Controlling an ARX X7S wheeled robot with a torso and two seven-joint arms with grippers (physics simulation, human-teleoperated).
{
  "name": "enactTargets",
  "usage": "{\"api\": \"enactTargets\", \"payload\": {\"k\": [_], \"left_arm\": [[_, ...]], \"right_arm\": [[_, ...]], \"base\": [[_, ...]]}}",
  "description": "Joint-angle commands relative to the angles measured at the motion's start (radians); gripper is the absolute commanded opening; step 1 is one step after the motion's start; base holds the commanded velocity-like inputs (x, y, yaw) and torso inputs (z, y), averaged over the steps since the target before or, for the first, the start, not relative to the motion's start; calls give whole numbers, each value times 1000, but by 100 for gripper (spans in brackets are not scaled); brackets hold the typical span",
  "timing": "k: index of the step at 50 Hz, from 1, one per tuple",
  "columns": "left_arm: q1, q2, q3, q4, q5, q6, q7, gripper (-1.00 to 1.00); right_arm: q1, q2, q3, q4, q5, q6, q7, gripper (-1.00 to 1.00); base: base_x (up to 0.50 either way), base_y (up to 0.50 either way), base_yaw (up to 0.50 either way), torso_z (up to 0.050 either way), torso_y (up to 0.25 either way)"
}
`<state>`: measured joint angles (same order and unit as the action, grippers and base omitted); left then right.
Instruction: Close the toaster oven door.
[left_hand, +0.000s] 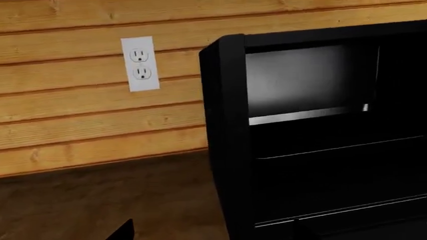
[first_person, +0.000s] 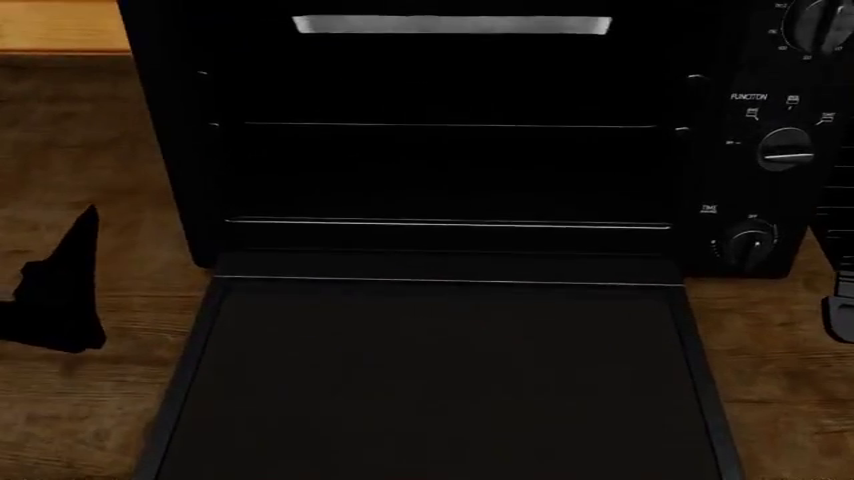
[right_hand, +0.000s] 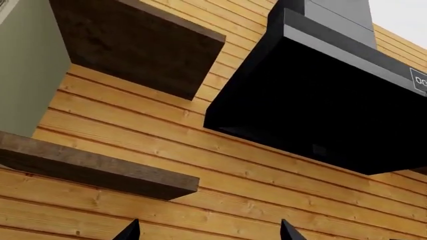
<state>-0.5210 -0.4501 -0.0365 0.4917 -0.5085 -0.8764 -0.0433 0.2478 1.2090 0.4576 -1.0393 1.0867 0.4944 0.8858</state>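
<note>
Black toaster oven door (first_person: 447, 380) lies fully open, flat toward the worktop's (first_person: 80, 420) front edge, toaster oven (first_person: 454, 130) behind it. Approach step: left claw (first_person: 60, 290) beside the door, state unclear; right claw (right_hand: 208, 231) spread open, empty. Next: get under the door's front edge, lift.

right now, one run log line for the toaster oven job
phase: pre-contact | toaster oven door: fully open, lying flat | toaster oven: racks visible | left gripper: left of door, apart | right gripper: open, facing wall

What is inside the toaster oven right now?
Inside the toaster oven, two wire racks span the cavity, with a bright strip near the top. No food is visible, though the interior is very dark. The door lies open flat.
</note>
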Motion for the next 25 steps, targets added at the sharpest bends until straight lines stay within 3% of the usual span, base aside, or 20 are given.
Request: {"api": "enactTargets", "payload": {"k": [1,4,7,17,25], "left_arm": [[53,-53,40,-5,65,163,80,100],[80,-85,55,15,89,230,122,100],[119,-148,103,19,172,357,185,100],[233,-381,128,27,345,559,305,100],[344,-484,155,-30,444,830,379,100]], "right_arm": [[-44,27,19,0,-1,-42,18,100],[-51,30,14,2,-6,-52,21,100],[-55,37,11,2,-6,-59,27,100],[-144,69,78,-5,3,-103,49,100],[-185,94,86,-1,-4,-137,67,100]], "base": [[0,0,0,0,0],[0,0,0,0,0],[0,0,0,0,0],[0,0,0,0,2],[0,0,0,0,0]]}}
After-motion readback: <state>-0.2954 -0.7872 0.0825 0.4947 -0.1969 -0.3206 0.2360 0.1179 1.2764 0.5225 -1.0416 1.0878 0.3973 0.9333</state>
